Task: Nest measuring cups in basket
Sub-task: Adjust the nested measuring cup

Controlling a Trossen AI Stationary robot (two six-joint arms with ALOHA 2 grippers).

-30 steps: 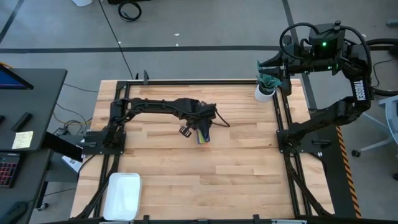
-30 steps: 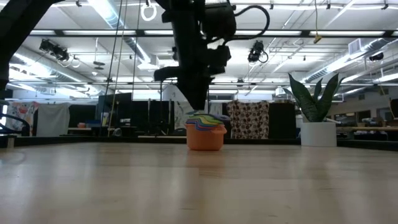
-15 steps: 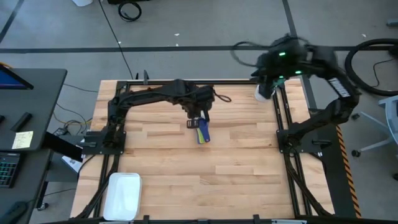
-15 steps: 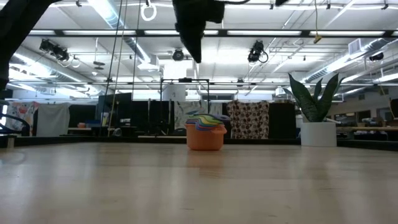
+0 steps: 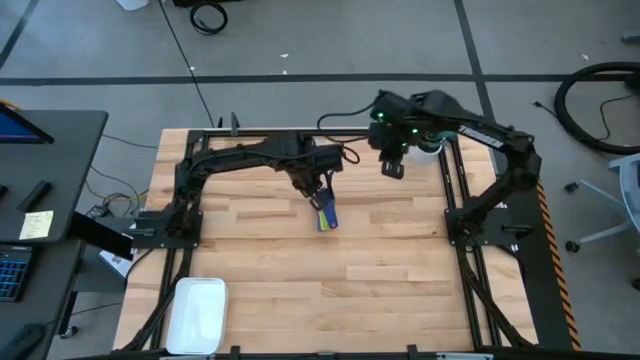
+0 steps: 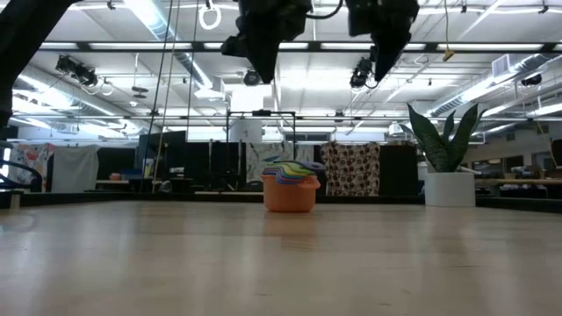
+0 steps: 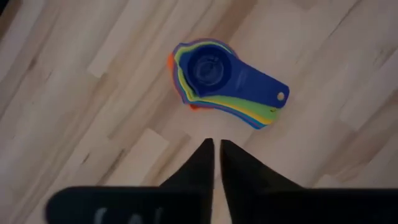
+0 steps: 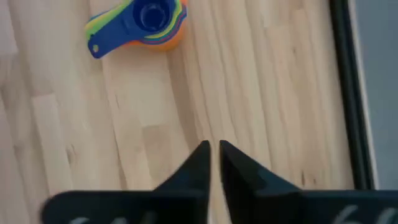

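The measuring cups (image 5: 326,213) stand nested in one stack on the table's middle. The dark blue cup is on top and the orange one (image 6: 290,197) is on the wood, with the handles fanned toward the near edge. My left gripper (image 7: 214,144) hangs shut above the stack's far side, pointing down and clear of it. My right gripper (image 8: 211,146), also shut, hovers high over the table to the stack's far right (image 5: 392,168). The white basket (image 5: 197,313) lies at the near left corner.
A white potted plant (image 6: 448,175) stands at the far right corner, just behind my right arm. Black frame rails (image 5: 455,190) run along the table's left, right and far sides. Bare wood lies between the stack and the basket.
My left gripper has risen straight up off the cup stack and rolled its wrist. The stack stays where it was. My right arm has swung in from the far right corner by the plant, down and toward the table's middle.
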